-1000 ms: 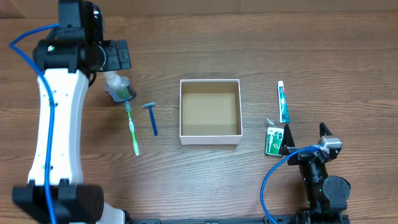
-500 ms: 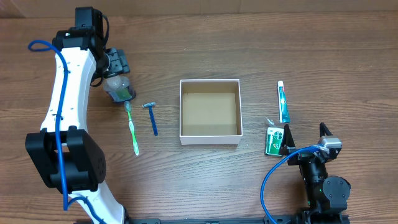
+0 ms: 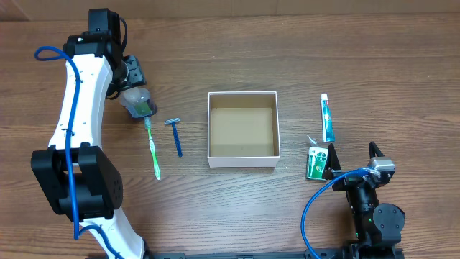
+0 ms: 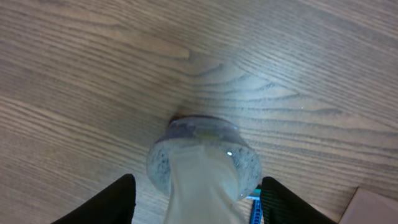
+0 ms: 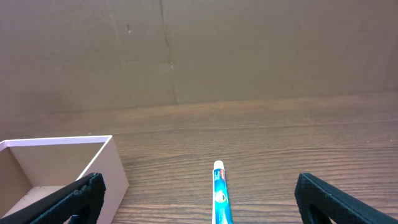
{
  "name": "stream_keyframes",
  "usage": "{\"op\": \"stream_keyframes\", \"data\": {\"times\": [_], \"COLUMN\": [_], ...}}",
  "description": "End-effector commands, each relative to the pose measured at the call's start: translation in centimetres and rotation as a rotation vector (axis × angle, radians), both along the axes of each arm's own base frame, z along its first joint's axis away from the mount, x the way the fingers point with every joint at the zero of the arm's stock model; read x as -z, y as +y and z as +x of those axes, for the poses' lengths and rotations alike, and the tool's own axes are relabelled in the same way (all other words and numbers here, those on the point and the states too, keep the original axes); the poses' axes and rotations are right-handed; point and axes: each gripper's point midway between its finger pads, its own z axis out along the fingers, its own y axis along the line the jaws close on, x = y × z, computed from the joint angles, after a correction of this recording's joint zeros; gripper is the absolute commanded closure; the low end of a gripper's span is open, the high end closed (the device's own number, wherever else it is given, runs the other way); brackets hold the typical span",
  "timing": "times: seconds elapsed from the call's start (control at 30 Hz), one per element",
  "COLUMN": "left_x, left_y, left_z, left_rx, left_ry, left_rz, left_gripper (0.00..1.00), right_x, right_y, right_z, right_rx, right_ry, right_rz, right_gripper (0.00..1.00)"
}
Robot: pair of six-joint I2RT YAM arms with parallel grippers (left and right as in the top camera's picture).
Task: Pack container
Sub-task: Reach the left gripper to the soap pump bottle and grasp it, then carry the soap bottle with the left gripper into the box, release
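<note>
The container (image 3: pixel 242 155), a white-walled square box with a bare brown inside, sits mid-table; its corner shows in the right wrist view (image 5: pixel 117 171). My left gripper (image 3: pixel 135 85) is closing at the far left, its fingers either side of a small clear bottle (image 3: pixel 136 101). In the left wrist view the bottle (image 4: pixel 202 163) lies between the fingers of the left gripper (image 4: pixel 196 208) with gaps on both sides. My right gripper (image 3: pixel 352 160) is open and empty near the front right. In its wrist view the right gripper (image 5: pixel 214 202) frames the toothpaste tube (image 5: pixel 219 190).
A green toothbrush (image 3: pixel 153 149) and a blue razor (image 3: pixel 175 137) lie left of the box. A toothpaste tube (image 3: pixel 327 117) and a green packet (image 3: pixel 315 162) lie to its right. A cardboard wall (image 5: pixel 199 50) stands behind the table.
The left arm has dropped from high over the table down to the clear bottle, then barely moved. The right arm and the other things have not moved.
</note>
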Motion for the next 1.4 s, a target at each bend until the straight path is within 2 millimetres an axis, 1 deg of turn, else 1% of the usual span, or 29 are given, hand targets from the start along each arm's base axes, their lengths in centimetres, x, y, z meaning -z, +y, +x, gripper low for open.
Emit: {"op": "stream_keyframes", "data": {"times": [0.0, 0.03, 0.1, 0.23, 0.37, 0.47, 0.6, 0.7, 0.77, 0.9, 1.0, 1.03, 1.07, 1.17, 1.2, 1.3, 1.37], "left_x": [0.5, 0.5, 0.5, 0.5, 0.5, 0.6, 0.3, -0.3, -1.5, -4.3, -7.8, -8.6, -10.1, -12.9, -14.1, -15.9, -17.8], "left_y": [0.2, 0.2, 0.2, 0.2, 0.2, 0.1, -0.1, -0.2, -0.3, -1.1, -2.7, -3.0, -3.9, -6.2, -7.7, -10.7, -13.2], "left_z": [0.6, 0.7, 0.7, 0.6, 0.6, 0.5, 0.5, 0.6, 0.7, 1.0, 1.0, 1.0, 0.8, 0.0, -0.4, -1.3, -2.2], "left_rx": [0.015, 0.015, 0.015, 0.019, 0.023, 0.044, 0.049, 0.050, 0.054, 0.072, 0.105, 0.113, 0.132, 0.175, 0.210, 0.278, 0.317], "left_ry": [-0.005, -0.005, -0.009, -0.004, -0.003, 0.005, -0.002, -0.013, -0.035, -0.098, -0.173, -0.190, -0.220, -0.265, -0.282, -0.312, -0.339], "left_rz": [0.012, 0.012, 0.012, 0.013, 0.013, 0.014, 0.006, 0.005, 0.001, 0.006, 0.008, 0.009, 0.008, -0.003, -0.015, -0.030, -0.053], "left_gripper": [0.42, 0.46, 0.59, 0.59, 0.63, 0.69, 0.70, 0.74, 0.74, 0.73, 0.72, 0.73, 0.72, 0.72, 0.72, 0.72, 0.72], "right_x": [0.0, 0.0, 0.0, 0.0, 0.0, 0.0, 0.0, 0.0, 0.0, 0.0, 0.0, 0.0, 0.0, 0.0, 0.0, 0.0, 0.0], "right_y": [-0.1, -0.1, -0.1, -0.1, -0.1, -0.1, -0.1, -0.1, -0.1, -0.1, -0.1, -0.1, -0.1, -0.1, -0.1, -0.1, -0.1], "right_z": [0.0, 0.0, 0.0, 0.0, 0.0, 0.0, 0.0, 0.0, 0.0, 0.0, 0.0, 0.0, 0.0, 0.0, 0.0, 0.0, 0.0], "right_rx": [0.003, 0.003, 0.003, 0.003, 0.003, 0.003, 0.003, 0.003, 0.003, 0.003, 0.003, 0.003, 0.003, 0.003, 0.003, 0.003, 0.003], "right_ry": [-0.010, -0.010, -0.010, -0.010, -0.010, -0.010, -0.010, -0.010, -0.010, -0.010, -0.010, -0.010, -0.010, -0.010, -0.010, -0.010, -0.010], "right_rz": [-0.007, -0.007, -0.007, -0.007, -0.007, -0.007, -0.007, -0.007, -0.007, -0.007, -0.007, -0.007, -0.007, -0.007, -0.007, -0.007, -0.007], "right_gripper": [0.00, 0.00, 0.00, 0.00, 0.00, 0.00, 0.00, 0.00, 0.00, 0.00, 0.00, 0.00, 0.00, 0.00, 0.00, 0.00, 0.00]}}
